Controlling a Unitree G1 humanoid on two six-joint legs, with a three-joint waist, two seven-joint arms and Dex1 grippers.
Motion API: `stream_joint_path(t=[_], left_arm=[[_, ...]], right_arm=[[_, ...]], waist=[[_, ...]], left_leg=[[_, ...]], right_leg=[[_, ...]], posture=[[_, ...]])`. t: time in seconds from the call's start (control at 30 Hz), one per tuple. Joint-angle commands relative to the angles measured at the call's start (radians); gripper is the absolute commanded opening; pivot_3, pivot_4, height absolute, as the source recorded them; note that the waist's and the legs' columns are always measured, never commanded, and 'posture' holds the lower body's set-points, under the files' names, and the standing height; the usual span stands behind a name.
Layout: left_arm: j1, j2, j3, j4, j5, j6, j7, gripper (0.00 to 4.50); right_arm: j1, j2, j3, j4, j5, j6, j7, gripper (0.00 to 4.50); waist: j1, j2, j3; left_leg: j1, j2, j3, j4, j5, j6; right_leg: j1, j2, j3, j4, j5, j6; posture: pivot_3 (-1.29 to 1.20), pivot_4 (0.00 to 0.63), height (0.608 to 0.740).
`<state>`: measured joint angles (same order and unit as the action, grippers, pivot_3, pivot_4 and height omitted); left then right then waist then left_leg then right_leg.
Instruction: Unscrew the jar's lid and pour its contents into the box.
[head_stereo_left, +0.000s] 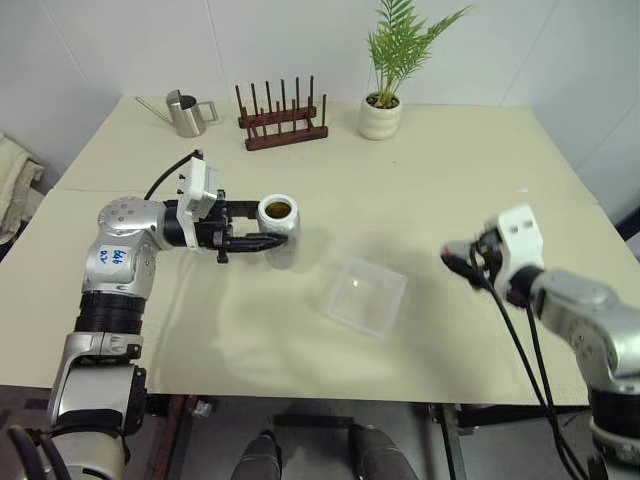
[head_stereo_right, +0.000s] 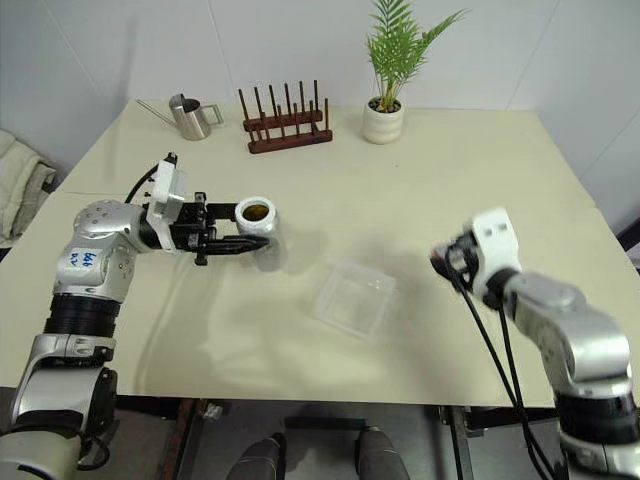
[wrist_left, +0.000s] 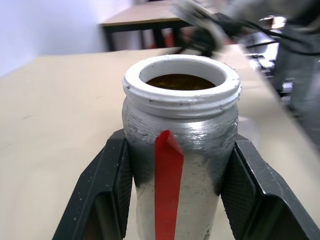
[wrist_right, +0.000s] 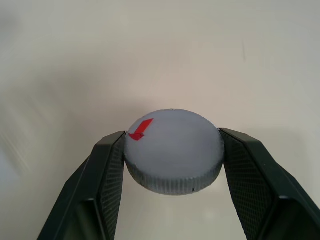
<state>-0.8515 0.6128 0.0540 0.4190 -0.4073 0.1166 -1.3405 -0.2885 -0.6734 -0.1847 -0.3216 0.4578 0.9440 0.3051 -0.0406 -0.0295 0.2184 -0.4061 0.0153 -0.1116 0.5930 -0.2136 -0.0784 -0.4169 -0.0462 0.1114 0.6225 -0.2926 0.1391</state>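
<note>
Bright, even light falls from above on the pale surface (head_stereo_left: 420, 170); shadows are soft and faint, one lying beneath the jar (head_stereo_left: 279, 232). The box (head_stereo_left: 362, 294) carries a small pale glare. In the left wrist view the right tool (wrist_left: 200, 30) smears with motion blur

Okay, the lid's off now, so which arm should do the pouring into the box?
The left. Its gripper already clamps the open jar upright, just beside the box. The right gripper is busy holding the lid, off on the box's right side.
</note>
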Motion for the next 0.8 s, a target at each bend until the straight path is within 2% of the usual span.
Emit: stream_joint_path(t=[0.03, 0.27, 0.4, 0.47, 0.63, 0.8], left_arm=[[-0.040, -0.005, 0.014, 0.008, 0.011, -0.052, 0.011, 2.02], [-0.092, -0.050, 0.004, 0.066, 0.046, -0.148, 0.035, 2.02], [-0.130, -0.080, -0.002, 0.102, 0.082, -0.224, 0.068, 2.02], [-0.149, -0.097, -0.008, 0.134, 0.108, -0.285, 0.091, 2.02], [-0.188, -0.139, -0.032, 0.189, 0.177, -0.429, 0.146, 2.02], [-0.226, -0.189, -0.076, 0.255, 0.277, -0.654, 0.225, 2.02]], right_arm=[[0.068, 0.054, -0.049, -0.021, -0.031, -0.053, -0.039, 2.52], [0.151, 0.141, -0.084, -0.002, -0.069, -0.106, -0.090, 2.52], [0.174, 0.132, -0.107, -0.023, -0.063, -0.099, -0.079, 3.84], [0.179, 0.126, -0.127, -0.043, -0.062, -0.158, -0.052, 4.47], [0.232, 0.087, -0.209, -0.097, -0.001, -0.218, 0.067, 4.47], [0.368, 0.020, -0.312, -0.199, 0.131, -0.323, 0.330, 4.47]], waist=[[-0.001, 0.000, 0.000], [0.006, 0.000, 0.000], [0.011, 0.000, 0.000], [0.013, 0.000, 0.000], [0.012, 0.000, 0.000], [0.012, 0.000, 0.000]], left_leg=[[0.000, 0.000, 0.000, 0.000, 0.000, 0.000], [0.002, 0.000, 0.000, 0.003, 0.000, 0.000], [0.002, 0.000, 0.000, 0.004, 0.000, 0.000], [0.002, 0.000, 0.000, 0.003, 0.000, 0.000], [0.001, -0.001, 0.000, 0.003, 0.000, 0.000], [0.001, -0.001, 0.000, 0.003, 0.000, 0.000]], right_leg=[[0.000, 0.000, 0.000, 0.000, 0.000, 0.000], [0.003, 0.000, 0.000, 0.001, 0.000, 0.001], [0.004, 0.000, 0.001, -0.001, 0.001, 0.002], [0.004, 0.001, 0.000, -0.001, 0.001, 0.002], [0.004, 0.000, 0.001, -0.001, 0.001, 0.003], [0.004, 0.001, 0.001, -0.001, 0.002, 0.003]], posture=[[0.00, 0.150, 0.740], [0.00, 0.150, 0.740], [0.00, 0.150, 0.740], [0.00, 0.150, 0.740], [0.00, 0.150, 0.740], [0.00, 0.150, 0.740]])
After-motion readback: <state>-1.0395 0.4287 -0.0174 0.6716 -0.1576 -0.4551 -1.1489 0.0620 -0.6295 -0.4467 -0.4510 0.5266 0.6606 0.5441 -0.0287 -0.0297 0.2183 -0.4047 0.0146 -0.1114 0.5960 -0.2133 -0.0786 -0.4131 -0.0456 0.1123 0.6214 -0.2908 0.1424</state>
